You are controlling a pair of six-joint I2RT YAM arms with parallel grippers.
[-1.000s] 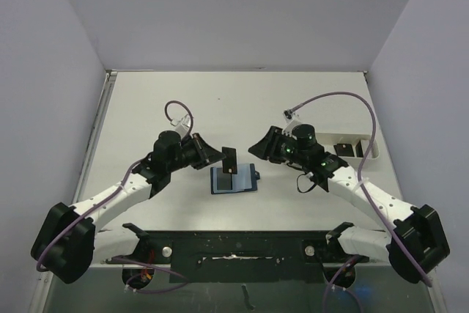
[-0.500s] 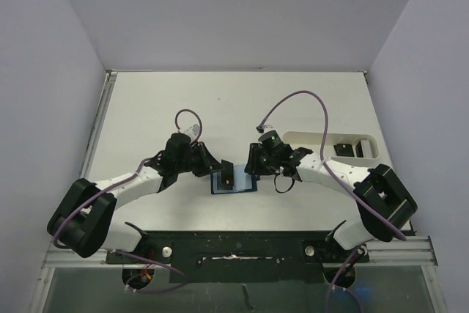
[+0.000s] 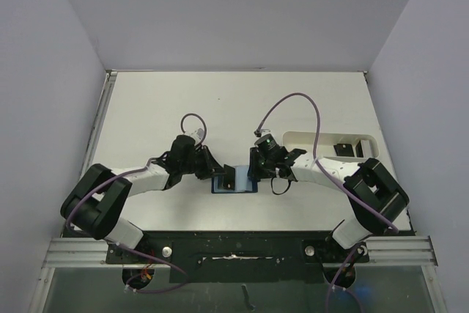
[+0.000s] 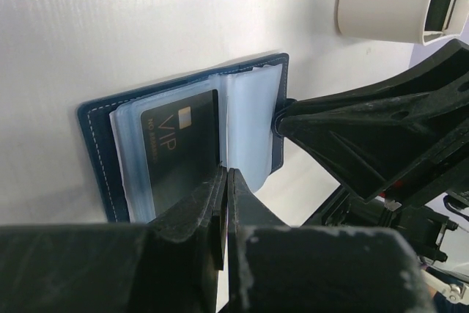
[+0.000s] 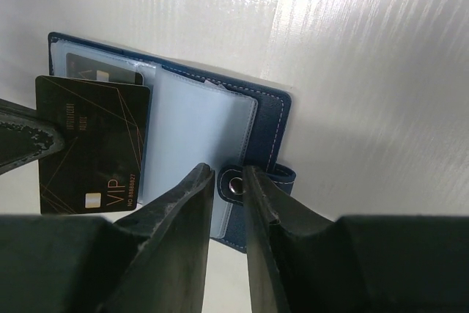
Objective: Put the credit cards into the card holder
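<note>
The navy card holder [image 3: 245, 183] lies open on the table, light blue pockets up; it also shows in the left wrist view [image 4: 99, 137] and the right wrist view [image 5: 275, 119]. My left gripper [image 3: 221, 174] is shut on a black VIP credit card [image 5: 91, 144], held over the holder's left pockets [image 4: 179, 144]. Another dark card [image 5: 102, 70] sits in a pocket. My right gripper [image 3: 253, 172] is at the holder's right edge. Its jaws are nearly closed, and the snap tab [image 5: 236, 185] shows in the narrow gap.
A long white tray [image 3: 315, 139] stands at the right with two dark cards [image 3: 342, 149] in it; its end shows in the left wrist view [image 4: 381, 5]. The two grippers are close together over the holder.
Both arms have come down to the holder. The left brought the black card from above down onto the left pockets. The right moved down to the holder's right edge.
</note>
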